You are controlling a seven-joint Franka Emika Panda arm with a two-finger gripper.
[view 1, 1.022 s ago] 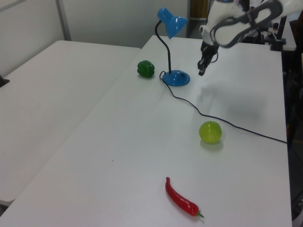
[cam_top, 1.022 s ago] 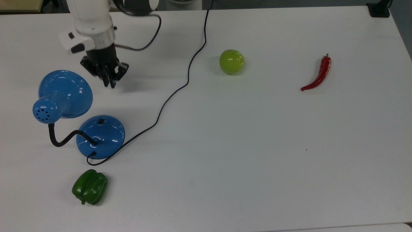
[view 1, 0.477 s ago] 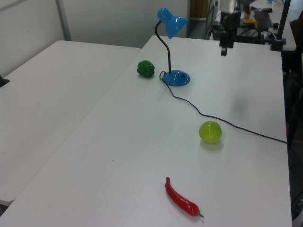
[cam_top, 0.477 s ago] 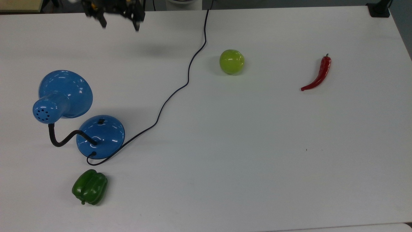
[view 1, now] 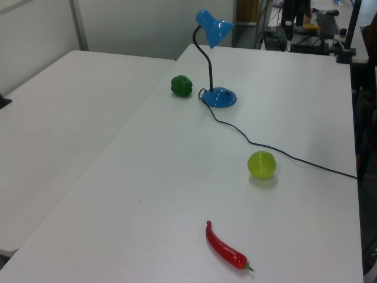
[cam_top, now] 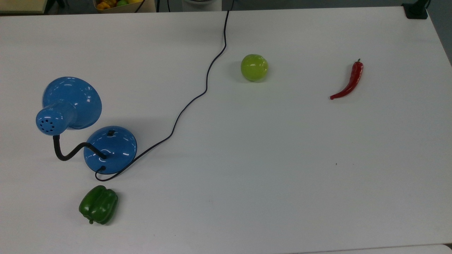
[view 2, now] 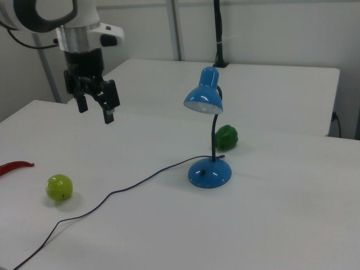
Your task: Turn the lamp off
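Observation:
The blue lamp stands at the top view's left, with its cone shade (cam_top: 72,100) tilted over the table and a black gooseneck (cam_top: 67,155) curving down to the round base (cam_top: 114,153). A small black switch (cam_top: 111,133) sits on the base. In the right view the lamp (view 2: 209,171) is at centre, and my gripper (view 2: 95,111) hangs open and empty high above the table, far to the right view's left of it. The left view has the lamp (view 1: 220,97) at the far end of the table.
The lamp's black cord (cam_top: 206,88) snakes across the white table (cam_top: 282,176) to its far edge. A green bell pepper (cam_top: 98,204) lies near the base. A green apple (cam_top: 254,67) and a red chili (cam_top: 349,83) lie further to the top view's right.
My gripper has risen from beside the lamp shade, moved off toward the table's far edge and out of the top view, and its fingers have spread apart. The lamp has not moved.

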